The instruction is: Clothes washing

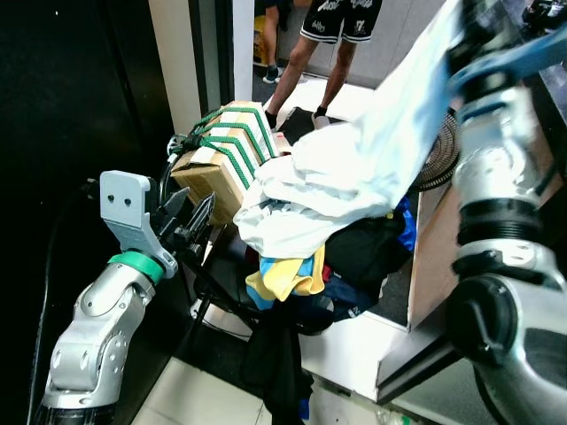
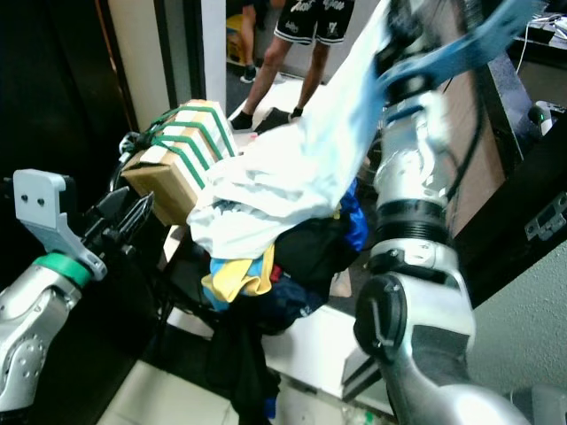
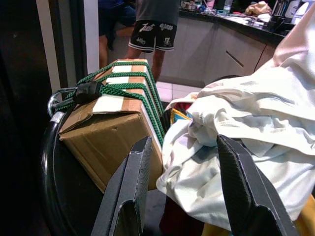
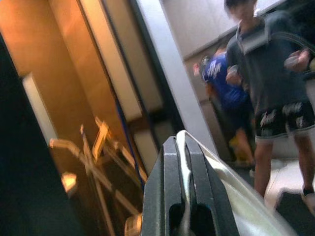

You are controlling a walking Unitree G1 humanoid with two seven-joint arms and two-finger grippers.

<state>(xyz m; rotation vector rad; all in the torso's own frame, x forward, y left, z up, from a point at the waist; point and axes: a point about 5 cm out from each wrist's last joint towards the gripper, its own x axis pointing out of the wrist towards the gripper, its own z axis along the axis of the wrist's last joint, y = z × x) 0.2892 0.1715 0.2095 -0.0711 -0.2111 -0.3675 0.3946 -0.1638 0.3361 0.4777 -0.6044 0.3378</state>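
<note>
White garment [image 1: 354,168] lifted from clothes pile [image 1: 310,257], pinched at 1 o'clock in right gripper [image 4: 184,147], jaws clamped on cloth. Left gripper [image 1: 190,212] held at 9 o'clock beside cardboard box [image 1: 221,159], jaws apart. Person [image 1: 332,35] seen behind.

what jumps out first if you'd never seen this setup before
The right gripper, raised high on the robot's right, is shut on a big white garment that drapes down onto a heap of clothes. Left of the heap stands a cardboard box strapped with green cord, and the open left gripper hovers beside it. Behind, a person in black shorts stands watching.
</note>
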